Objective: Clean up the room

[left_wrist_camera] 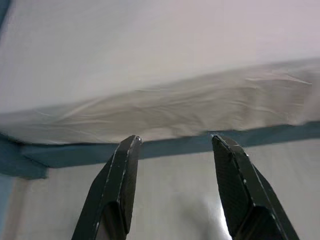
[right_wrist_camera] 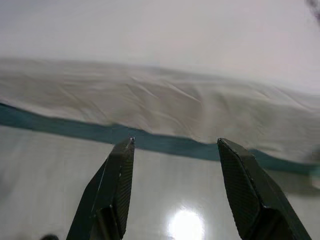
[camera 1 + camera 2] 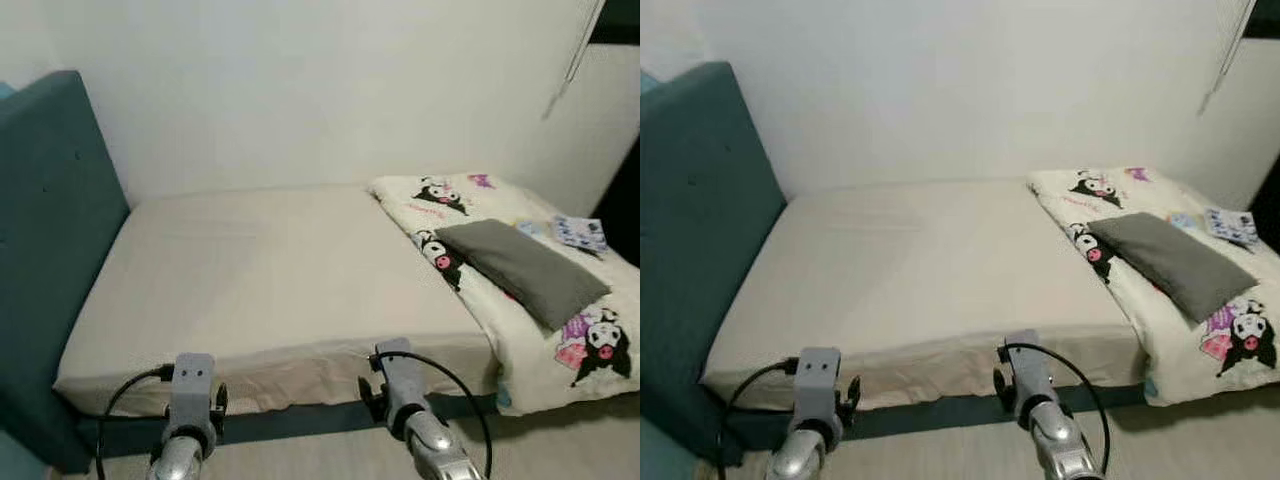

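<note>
A bed (image 3: 260, 270) with a beige fitted sheet and a teal frame stands before me. On its right end lies a spread-out cream blanket (image 3: 560, 330) printed with cartoon figures, a grey pillow (image 3: 525, 265) resting on top of it. A small patterned item (image 3: 580, 233) lies at the far right of the blanket. Both arms are held low in front of the bed's near edge. In the left wrist view my left gripper (image 1: 172, 142) is open and empty, above the floor, facing the mattress side. My right gripper (image 2: 175, 145) is likewise open and empty.
A teal headboard (image 3: 45, 230) rises at the left. A white wall runs behind the bed, with a cord (image 3: 570, 60) hanging at the upper right. Glossy pale floor (image 2: 60, 175) lies between me and the bed's teal base (image 1: 165, 147).
</note>
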Tool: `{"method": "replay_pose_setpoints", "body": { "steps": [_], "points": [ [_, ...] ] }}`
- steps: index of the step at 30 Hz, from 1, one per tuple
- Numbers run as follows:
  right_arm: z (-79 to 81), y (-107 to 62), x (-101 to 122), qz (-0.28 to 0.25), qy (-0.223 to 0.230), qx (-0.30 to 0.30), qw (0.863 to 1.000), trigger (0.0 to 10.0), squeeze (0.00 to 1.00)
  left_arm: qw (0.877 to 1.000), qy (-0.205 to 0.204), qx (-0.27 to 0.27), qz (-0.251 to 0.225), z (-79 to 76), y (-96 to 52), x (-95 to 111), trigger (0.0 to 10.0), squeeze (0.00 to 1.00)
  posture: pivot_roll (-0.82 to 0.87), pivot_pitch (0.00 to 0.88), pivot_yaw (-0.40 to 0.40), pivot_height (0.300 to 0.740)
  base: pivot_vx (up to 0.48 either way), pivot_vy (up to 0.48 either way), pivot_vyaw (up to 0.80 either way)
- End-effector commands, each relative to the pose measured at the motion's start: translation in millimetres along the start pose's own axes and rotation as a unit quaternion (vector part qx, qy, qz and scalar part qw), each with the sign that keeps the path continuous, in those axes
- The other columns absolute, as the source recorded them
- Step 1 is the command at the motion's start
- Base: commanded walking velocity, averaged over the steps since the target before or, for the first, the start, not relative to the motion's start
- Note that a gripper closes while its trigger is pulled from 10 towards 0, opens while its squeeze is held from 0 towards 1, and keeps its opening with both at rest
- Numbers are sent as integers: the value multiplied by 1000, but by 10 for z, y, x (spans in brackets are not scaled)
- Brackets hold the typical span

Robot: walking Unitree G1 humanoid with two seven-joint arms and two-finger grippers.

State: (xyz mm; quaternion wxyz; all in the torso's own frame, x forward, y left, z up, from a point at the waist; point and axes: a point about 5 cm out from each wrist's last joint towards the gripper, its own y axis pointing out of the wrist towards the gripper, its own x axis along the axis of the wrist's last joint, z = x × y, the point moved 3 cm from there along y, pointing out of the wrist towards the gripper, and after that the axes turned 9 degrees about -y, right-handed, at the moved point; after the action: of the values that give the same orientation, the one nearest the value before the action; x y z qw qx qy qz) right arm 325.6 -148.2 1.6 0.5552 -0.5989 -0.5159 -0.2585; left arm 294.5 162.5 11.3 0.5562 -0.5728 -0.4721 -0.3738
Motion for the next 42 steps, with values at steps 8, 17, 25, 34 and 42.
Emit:
{"method": "replay_pose_setpoints", "body": {
  "steps": [8, 17, 25, 34, 42],
  "points": [
    [28, 5, 11, -1, 6, -1, 1000, 10000, 0, 1000, 8, 1, 2, 27, 11, 18, 10000, 0, 26, 82, -26, 740, 0, -423, 0],
    [61, 15, 24, 0, 7, 2, 1000, 10000, 0, 1000, 11, 2, 2, 51, 7, 32, 10000, 0, 39, 96, -19, 740, 0, -420, 0],
    [110, 25, 38, 0, -1, 12, 1000, 10000, 0, 1000, 15, 2, 3, 61, 7, 39, 10000, 0, 46, 103, -14, 740, 0, -421, 354],
    [104, 20, 17, 3, 14, 5, 1000, 10000, 0, 1000, 17, 2, 3, 68, 2, 48, 10000, 0, 49, 107, -7, 740, 0, -421, 356],
    [103, 14, 7, 3, 20, 2, 1000, 10000, 0, 1000, 19, 0, 5, 69, 3, 54, 10000, 0, 51, 111, 0, 740, 0, -419, 0]
  ]
}}
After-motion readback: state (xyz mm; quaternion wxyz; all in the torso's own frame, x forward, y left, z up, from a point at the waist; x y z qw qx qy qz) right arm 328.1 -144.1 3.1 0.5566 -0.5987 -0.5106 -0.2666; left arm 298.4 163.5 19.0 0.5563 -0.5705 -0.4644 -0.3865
